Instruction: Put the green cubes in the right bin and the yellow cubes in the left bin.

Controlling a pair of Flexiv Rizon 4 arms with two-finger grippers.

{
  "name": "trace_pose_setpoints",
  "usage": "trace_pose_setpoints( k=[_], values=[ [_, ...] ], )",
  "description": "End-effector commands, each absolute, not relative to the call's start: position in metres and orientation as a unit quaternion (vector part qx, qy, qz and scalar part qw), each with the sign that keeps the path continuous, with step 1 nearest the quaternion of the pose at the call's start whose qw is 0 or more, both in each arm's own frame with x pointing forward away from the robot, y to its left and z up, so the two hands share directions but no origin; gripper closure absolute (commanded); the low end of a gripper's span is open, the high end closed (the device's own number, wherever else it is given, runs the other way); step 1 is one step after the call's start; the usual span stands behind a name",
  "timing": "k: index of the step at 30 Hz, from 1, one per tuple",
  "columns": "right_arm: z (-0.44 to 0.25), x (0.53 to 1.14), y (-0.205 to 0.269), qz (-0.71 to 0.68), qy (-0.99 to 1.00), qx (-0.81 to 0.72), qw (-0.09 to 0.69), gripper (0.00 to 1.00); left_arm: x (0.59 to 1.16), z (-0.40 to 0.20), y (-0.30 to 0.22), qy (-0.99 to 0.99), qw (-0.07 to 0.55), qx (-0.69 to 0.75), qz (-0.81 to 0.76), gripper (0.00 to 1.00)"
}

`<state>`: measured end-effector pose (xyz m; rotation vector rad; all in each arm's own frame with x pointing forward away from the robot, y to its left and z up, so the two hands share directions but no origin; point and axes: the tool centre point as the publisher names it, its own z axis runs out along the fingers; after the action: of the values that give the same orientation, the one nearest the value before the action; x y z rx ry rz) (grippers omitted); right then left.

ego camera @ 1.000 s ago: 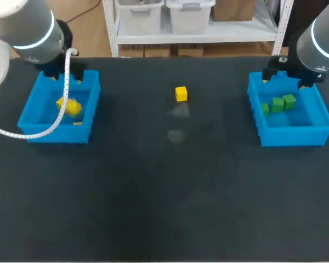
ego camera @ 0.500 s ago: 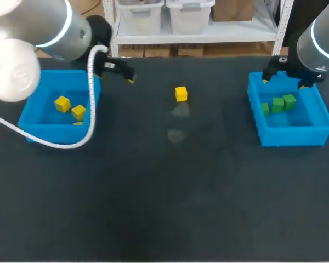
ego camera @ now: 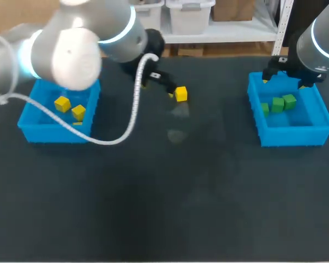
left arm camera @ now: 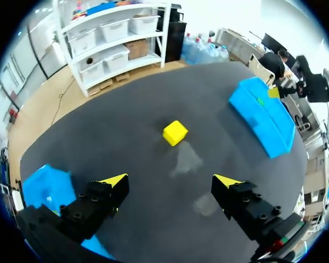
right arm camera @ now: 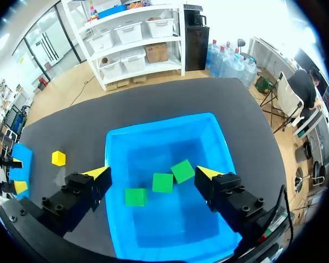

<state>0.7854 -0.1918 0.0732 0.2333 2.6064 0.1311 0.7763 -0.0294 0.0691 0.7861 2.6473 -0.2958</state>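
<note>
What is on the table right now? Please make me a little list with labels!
left bin: two yellow cubes show inside
right bin: three green cubes inside
loose yellow cube: on the table between the bins
left gripper: open, empty, with the loose yellow cube just ahead of it
right gripper: open, empty, above the right bin
left to do: the loose yellow cube goes in the left bin
</note>
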Motion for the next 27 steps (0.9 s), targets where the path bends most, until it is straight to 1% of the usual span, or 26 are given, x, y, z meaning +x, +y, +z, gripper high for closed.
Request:
trace_pose_setpoints(
  k=[1,9,14,18,21,27],
  values=[
    [0.073,0.783,-0.192,0.048,0.96,0.087,0.262,0.0,0.795,0.046,-0.056,0.942,0.12,0.304,-0.079,0.0],
    [0.073,0.783,-0.192,0.048,0.96,0.087,0.262,0.0,0.798,0.025,-0.074,0.907,0.103,0.401,-0.074,0.0],
    [0.073,0.783,-0.192,0.048,0.96,0.087,0.262,0.0,0.804,0.014,-0.074,0.877,0.088,0.469,-0.057,0.0],
    [0.073,0.783,-0.192,0.048,0.96,0.087,0.262,0.0,0.815,0.009,-0.072,0.87,0.086,0.484,-0.046,0.0],
    [0.073,0.783,-0.192,0.048,0.96,0.087,0.262,0.0,0.822,0.007,-0.07,0.869,0.095,0.484,-0.032,0.0],
    [0.073,0.783,-0.192,0.048,0.96,0.087,0.262,0.0,0.834,0.007,-0.069,0.89,0.141,0.432,-0.021,0.0]
  ],
)
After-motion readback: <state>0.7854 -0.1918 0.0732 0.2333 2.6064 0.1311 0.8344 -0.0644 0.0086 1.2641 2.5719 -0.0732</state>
